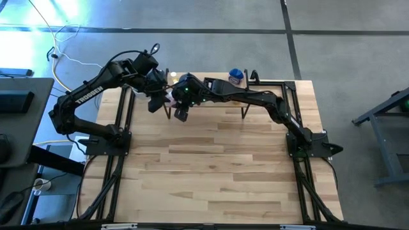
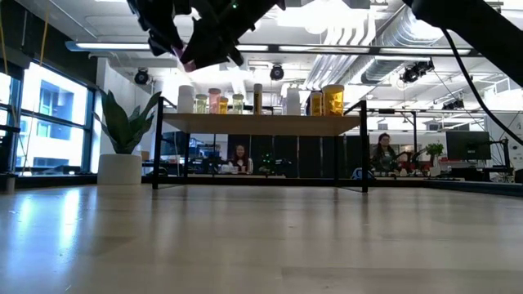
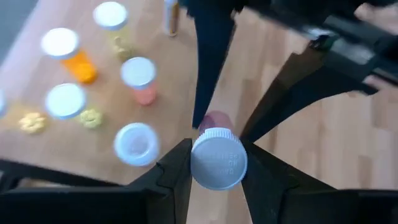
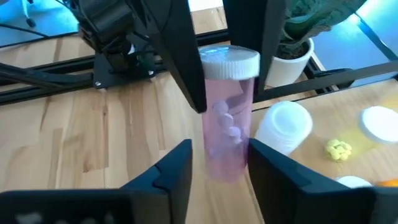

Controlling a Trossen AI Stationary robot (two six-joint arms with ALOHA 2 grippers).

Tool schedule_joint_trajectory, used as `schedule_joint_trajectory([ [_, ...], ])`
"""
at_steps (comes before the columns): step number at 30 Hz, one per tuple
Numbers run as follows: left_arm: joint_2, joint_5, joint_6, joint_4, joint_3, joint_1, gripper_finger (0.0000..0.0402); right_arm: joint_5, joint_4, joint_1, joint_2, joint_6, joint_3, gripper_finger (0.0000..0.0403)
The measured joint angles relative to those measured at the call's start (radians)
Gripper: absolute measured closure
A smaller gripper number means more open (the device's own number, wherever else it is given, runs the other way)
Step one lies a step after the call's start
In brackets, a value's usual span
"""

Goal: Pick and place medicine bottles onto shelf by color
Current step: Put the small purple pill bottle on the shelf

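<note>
Two grippers met above the shelf's (image 2: 260,123) left end: the left gripper (image 3: 217,180) clamped the pink pill bottle's (image 4: 227,121) white cap, bottle upright, cap on top, while the right gripper (image 4: 219,163) flanked its base, fingers loosened, barely apart.
</note>
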Motion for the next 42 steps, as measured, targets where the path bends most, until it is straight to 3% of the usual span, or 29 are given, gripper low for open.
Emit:
schedule_joint_trajectory([
  [7,0.0,-0.104,0.0,-0.001,0.0,0.001,0.0293,-0.004,-0.059,-0.03,-0.027,0.0,0.0,0.0224],
  [19,0.0,-0.141,0.011,0.005,0.065,0.003,0.0293,-0.004,-0.103,-0.1,-0.098,-0.02,0.0,0.0221],
  [33,0.0,-0.395,0.105,0.028,0.232,0.005,0.0292,0.004,-0.154,-0.207,-0.18,-0.021,0.0,0.0221],
  [42,0.029,-0.412,0.122,0.143,0.24,0.022,0.0293,0.004,-0.238,-0.255,-0.183,-0.018,-0.001,0.0221],
])
